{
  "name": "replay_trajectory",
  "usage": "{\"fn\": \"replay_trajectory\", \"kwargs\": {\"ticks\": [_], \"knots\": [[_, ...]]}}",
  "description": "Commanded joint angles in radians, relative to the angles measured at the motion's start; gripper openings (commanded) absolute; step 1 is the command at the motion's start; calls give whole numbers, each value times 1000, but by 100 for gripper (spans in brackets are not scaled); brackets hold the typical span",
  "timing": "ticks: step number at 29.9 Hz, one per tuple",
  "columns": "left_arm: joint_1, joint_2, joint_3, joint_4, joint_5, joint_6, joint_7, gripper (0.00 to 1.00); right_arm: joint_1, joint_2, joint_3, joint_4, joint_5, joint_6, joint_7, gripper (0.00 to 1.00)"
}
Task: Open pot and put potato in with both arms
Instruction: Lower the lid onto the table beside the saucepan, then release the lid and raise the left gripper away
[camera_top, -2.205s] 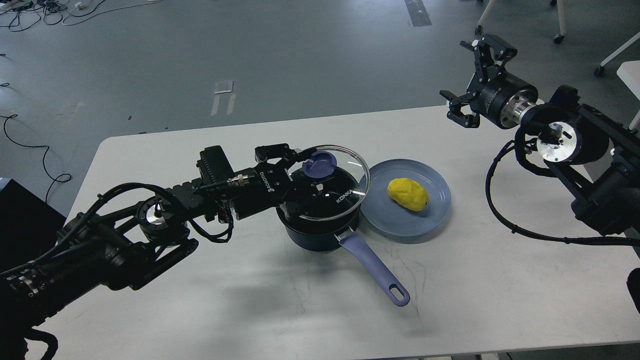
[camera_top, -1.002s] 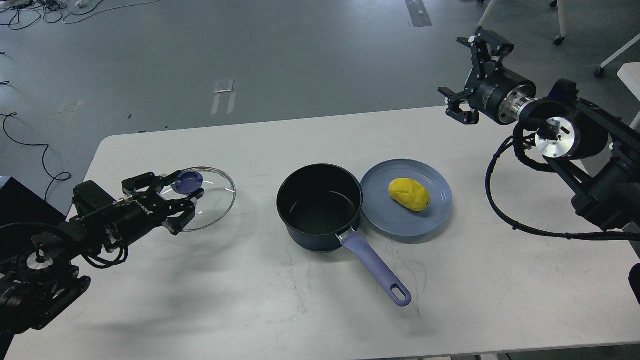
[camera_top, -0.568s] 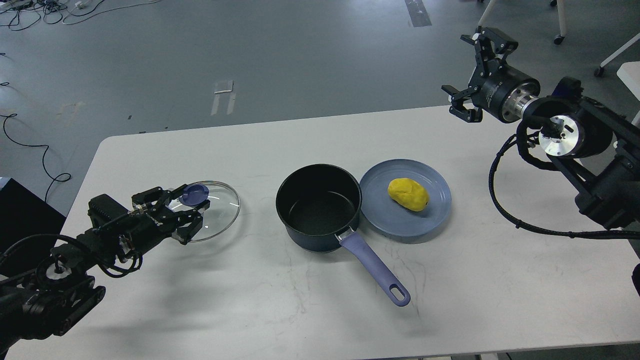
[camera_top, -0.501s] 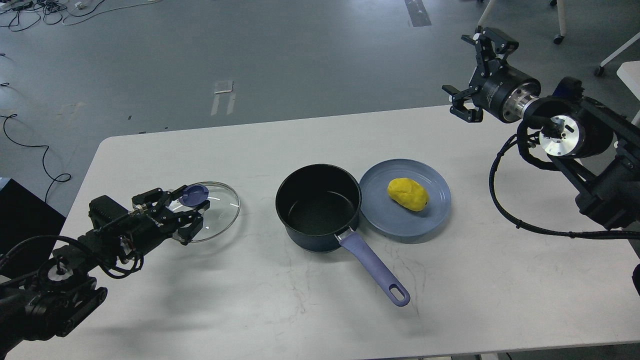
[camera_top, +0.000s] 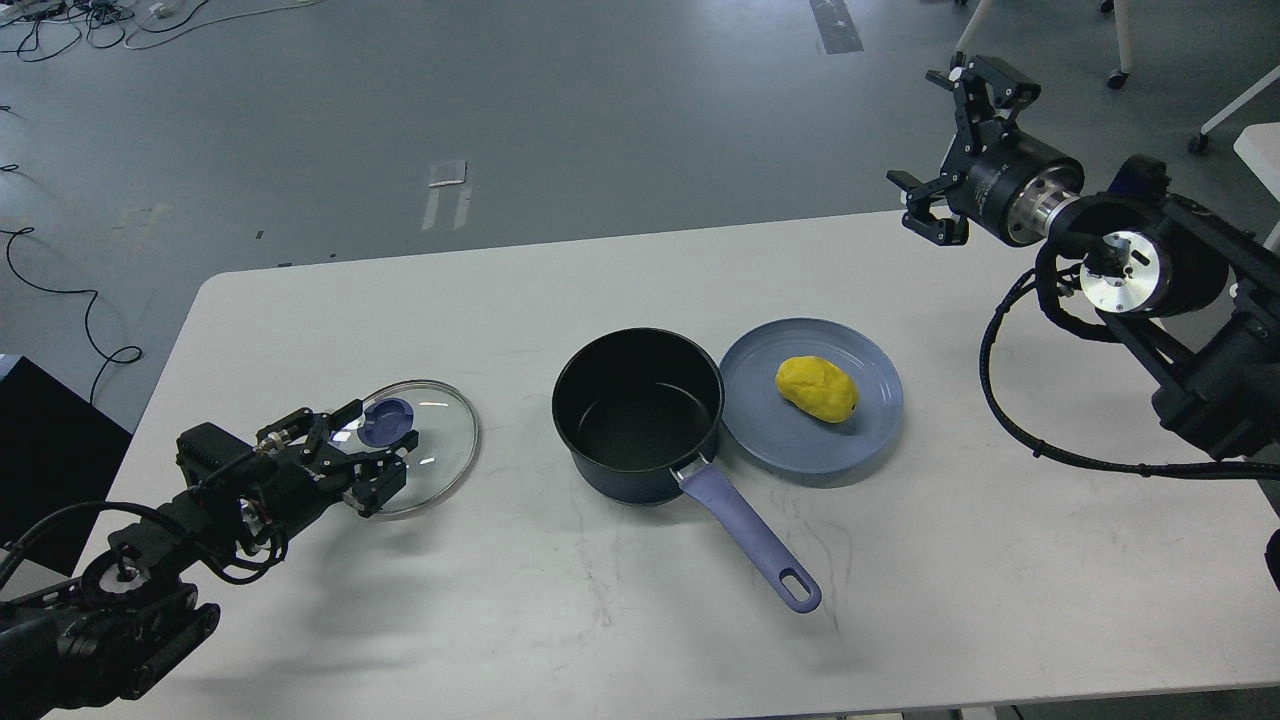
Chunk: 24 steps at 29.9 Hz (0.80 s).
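The dark pot (camera_top: 637, 420) stands open in the middle of the white table, its purple handle (camera_top: 750, 540) pointing toward the front. The yellow potato (camera_top: 817, 388) lies on a blue plate (camera_top: 800, 450) just right of the pot. The glass lid (camera_top: 425, 445) with its blue knob (camera_top: 385, 422) lies on the table to the left. My left gripper (camera_top: 375, 442) has its fingers on either side of the knob, open and no longer holding the lid. My right gripper (camera_top: 948, 145) is open and empty, raised above the table's far right edge, well away from the potato.
The table (camera_top: 560, 620) has bare room in front and at the far side. Beyond it there is grey floor with cables at the far left (camera_top: 60, 290) and chair legs at the far right (camera_top: 1120, 40).
My left gripper lifted the lid off the pot, carried it left and lowered it to the table. The right gripper only shifted slightly. Pot, plate and potato stayed put.
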Motion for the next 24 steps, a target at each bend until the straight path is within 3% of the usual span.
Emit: {"fn": "replay_trajectory", "kwargs": {"ticks": [1, 5, 15, 24], "knots": [[-9, 0, 13, -18, -46, 1, 0, 99, 1, -1, 1, 0, 0, 0, 0, 100], [-15, 13, 13, -53, -66, 1, 0, 99, 1, -1, -1, 0, 0, 0, 0, 100], [-145, 128, 8, -324, -340, 1, 0, 99, 1, 5, -1, 3, 0, 1, 0, 100], [-260, 129, -24, -328, -670, 1, 0, 99, 0, 0, -6, 9, 0, 14, 0, 100]]}}
